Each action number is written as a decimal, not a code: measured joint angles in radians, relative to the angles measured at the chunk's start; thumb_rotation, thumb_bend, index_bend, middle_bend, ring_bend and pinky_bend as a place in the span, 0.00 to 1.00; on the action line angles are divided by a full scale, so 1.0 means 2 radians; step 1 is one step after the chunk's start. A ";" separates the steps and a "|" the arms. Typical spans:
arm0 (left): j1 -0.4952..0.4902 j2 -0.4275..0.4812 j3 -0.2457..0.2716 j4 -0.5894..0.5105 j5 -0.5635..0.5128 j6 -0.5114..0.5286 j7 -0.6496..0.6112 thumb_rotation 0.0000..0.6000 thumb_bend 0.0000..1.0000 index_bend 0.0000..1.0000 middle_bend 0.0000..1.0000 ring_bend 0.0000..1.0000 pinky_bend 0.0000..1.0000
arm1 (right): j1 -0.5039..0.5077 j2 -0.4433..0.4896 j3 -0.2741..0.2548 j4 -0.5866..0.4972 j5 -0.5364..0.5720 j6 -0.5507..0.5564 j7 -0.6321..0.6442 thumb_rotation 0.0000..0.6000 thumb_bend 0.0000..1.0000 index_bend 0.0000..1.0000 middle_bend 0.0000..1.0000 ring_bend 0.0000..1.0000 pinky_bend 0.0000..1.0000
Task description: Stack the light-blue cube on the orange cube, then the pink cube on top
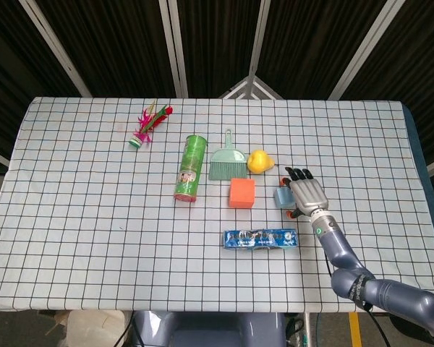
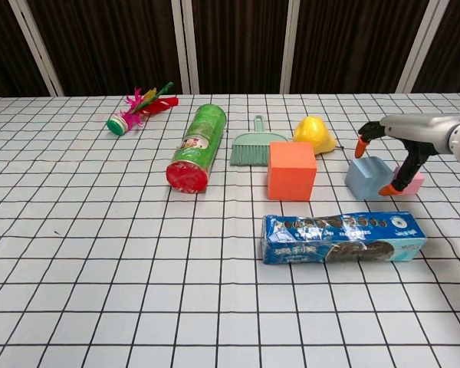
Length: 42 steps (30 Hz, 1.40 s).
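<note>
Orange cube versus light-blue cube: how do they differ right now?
The orange cube is clearly bigger than the light-blue cube. The orange cube stands free in the middle of the table, while the light-blue cube sits further right with the right hand over it, fingertips on either side. Both rest on the checked cloth, unstacked.

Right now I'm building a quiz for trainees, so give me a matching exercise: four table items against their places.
Items:
1. light-blue cube
2. pink cube
3. cookie pack
4. yellow toy

Places:
A. behind the orange cube
B. under the right hand
C. nearest the front edge
D. mostly hidden behind the thumb

Pairs: 1-B, 2-D, 3-C, 4-A
</note>
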 measured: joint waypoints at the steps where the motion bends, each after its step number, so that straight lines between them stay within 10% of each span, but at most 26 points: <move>1: 0.000 0.000 0.000 0.000 -0.001 0.000 0.000 1.00 0.16 0.09 0.00 0.00 0.00 | 0.001 -0.002 0.000 0.004 0.000 -0.001 0.001 1.00 0.26 0.30 0.04 0.02 0.04; 27: 0.000 0.001 -0.002 -0.005 -0.010 -0.009 0.008 1.00 0.16 0.10 0.00 0.00 0.00 | 0.013 -0.009 -0.005 0.027 -0.015 -0.004 0.024 1.00 0.33 0.48 0.04 0.04 0.04; 42: 0.000 0.007 0.001 0.000 -0.002 -0.010 -0.013 1.00 0.16 0.10 0.00 0.00 0.00 | 0.029 0.078 0.005 -0.122 0.018 0.047 -0.069 1.00 0.42 0.50 0.04 0.04 0.04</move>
